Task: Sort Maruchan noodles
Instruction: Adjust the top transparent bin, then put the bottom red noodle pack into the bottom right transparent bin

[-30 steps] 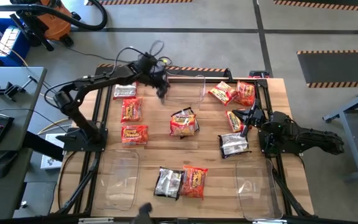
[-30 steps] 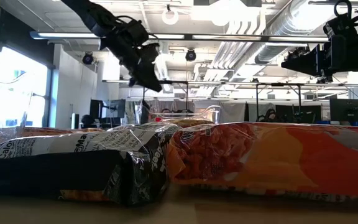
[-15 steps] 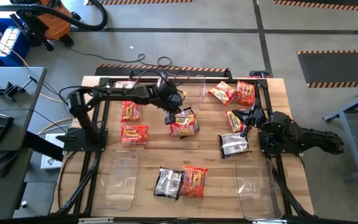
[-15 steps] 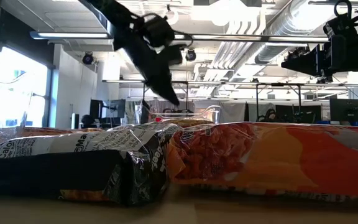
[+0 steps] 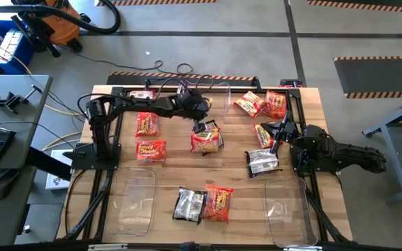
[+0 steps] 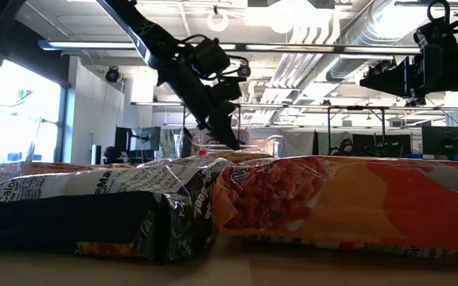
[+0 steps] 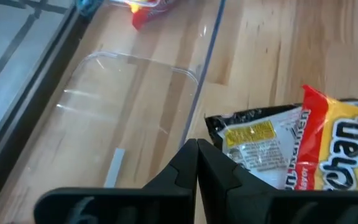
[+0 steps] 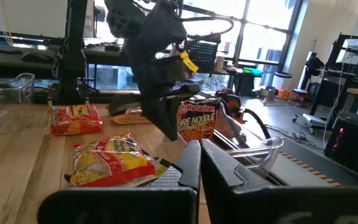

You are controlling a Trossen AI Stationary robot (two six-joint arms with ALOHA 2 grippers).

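Left claw [image 5: 198, 126] swung from the far edge down onto the middle noodle packets [image 5: 206, 137], fingers pressed together.
Sorting barely begun: packets scattered everywhere, near bins [image 5: 132, 202] at 6 o'clock empty; right claw [image 5: 276, 136] shut, waiting at 3 o'clock.

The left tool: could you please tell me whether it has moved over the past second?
Yes. In the high view the left tool has swung from the table's far edge, beside the clear bin, toward the middle, now shut over the central noodle pile.
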